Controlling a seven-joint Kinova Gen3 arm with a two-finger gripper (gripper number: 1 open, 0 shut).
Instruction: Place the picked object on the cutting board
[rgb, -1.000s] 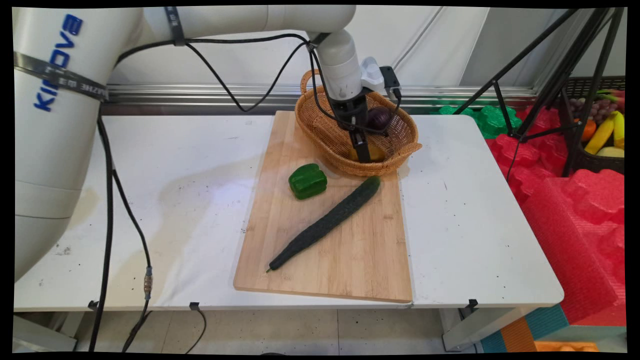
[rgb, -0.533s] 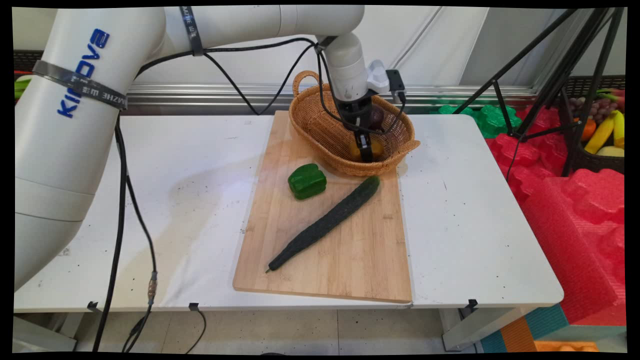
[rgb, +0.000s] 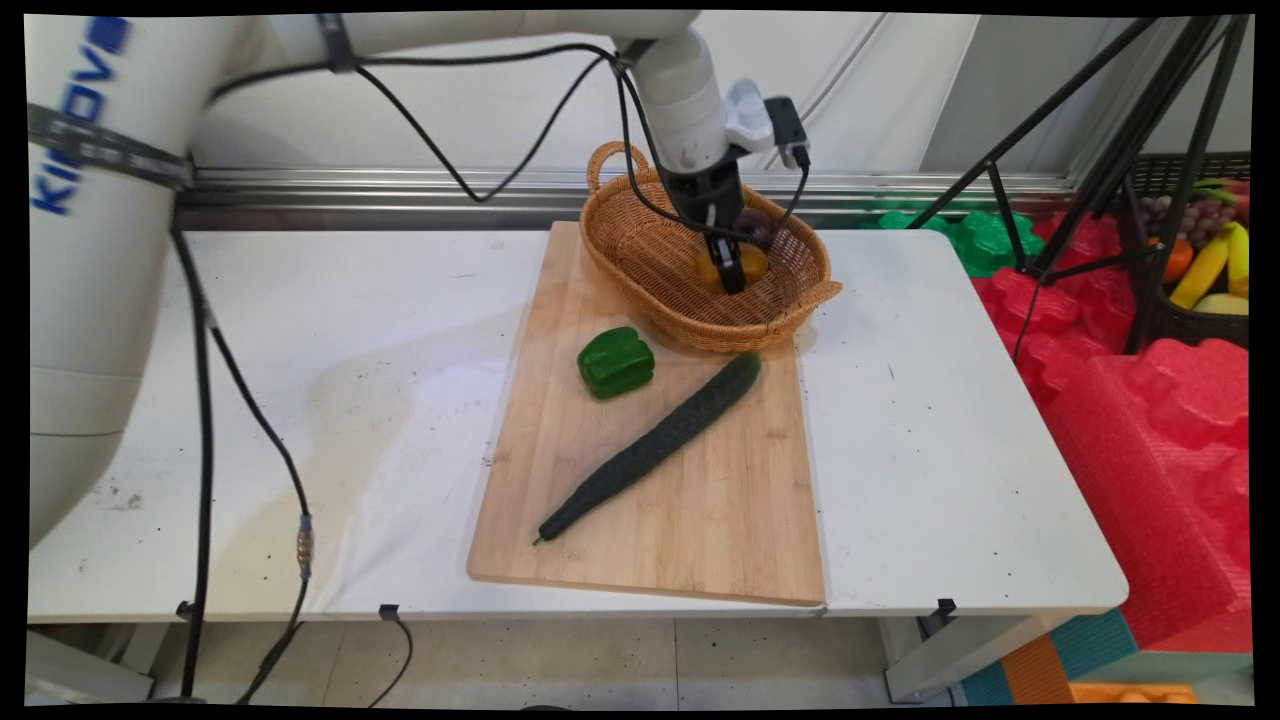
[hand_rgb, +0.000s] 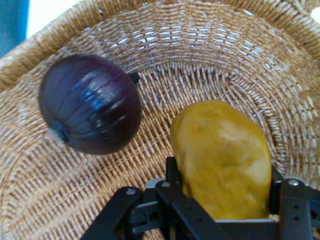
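The gripper (rgb: 735, 272) reaches down inside the wicker basket (rgb: 640, 290), its two fingers pinching a yellow potato (hand_rgb: 220, 157) between them; in the hand view the potato fills the gap from one finger to the other, with the black linkage pressing in on both its sides, and most of its body stands out past the fingertips. In the main view the potato (rgb: 752, 262) shows as a yellow lump on either side of the dark finger, above the basket's floor and well below its rim (whether it touches the weave underneath cannot be told). A purple onion (hand_rgb: 90, 111) lies in the basket too, just beside the potato but apart from it, with a strip of bare weave between them; in the main view it sits on the basket's far side, partly hidden behind the wrist. The basket's walls curve up around both things, and the side of the basket away from the onion is bare wicker. The basket stands on the far end of a wooden cutting board (rgb: 720, 520). Near the basket's front wall, on the board, a green pepper (rgb: 615, 362) rests, and a long cucumber (rgb: 650, 445) lies slantwise, its thick end just beside the basket's front rim. The near half of the board, beyond the cucumber from the basket, is bare wood.
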